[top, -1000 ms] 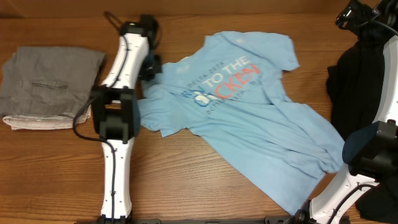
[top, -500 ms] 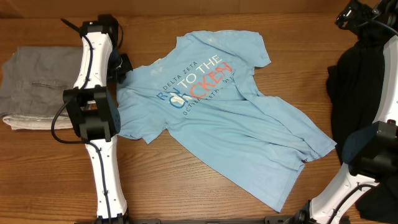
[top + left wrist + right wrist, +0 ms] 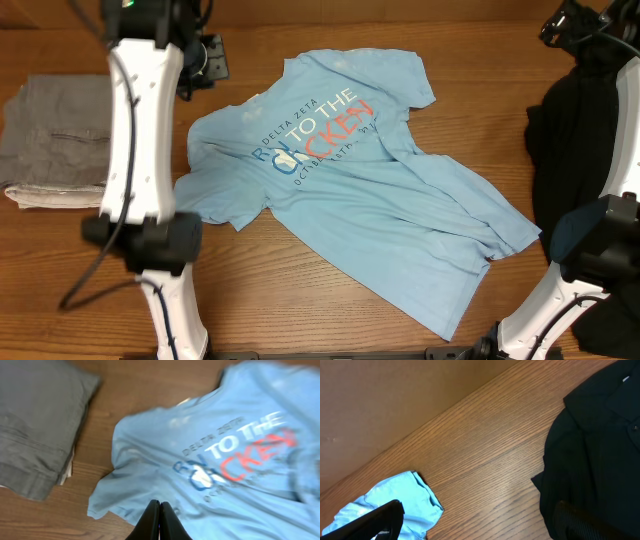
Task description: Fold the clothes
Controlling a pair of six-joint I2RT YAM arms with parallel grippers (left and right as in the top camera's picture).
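Rumpled blue T-shirt [image 3: 390, 205] on table [image 3: 290, 305]

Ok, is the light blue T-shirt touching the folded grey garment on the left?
Apart. The left wrist view shows a strip of bare table between the T-shirt and the grey garment.

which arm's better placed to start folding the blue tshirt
Left: the left gripper, shut, hangs by a sleeve of the T-shirt; the right gripper, though open, sits off by the black garment.

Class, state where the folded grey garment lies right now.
Overhead, the folded grey garment lies at the table's left side, left of the left arm and the light blue T-shirt.
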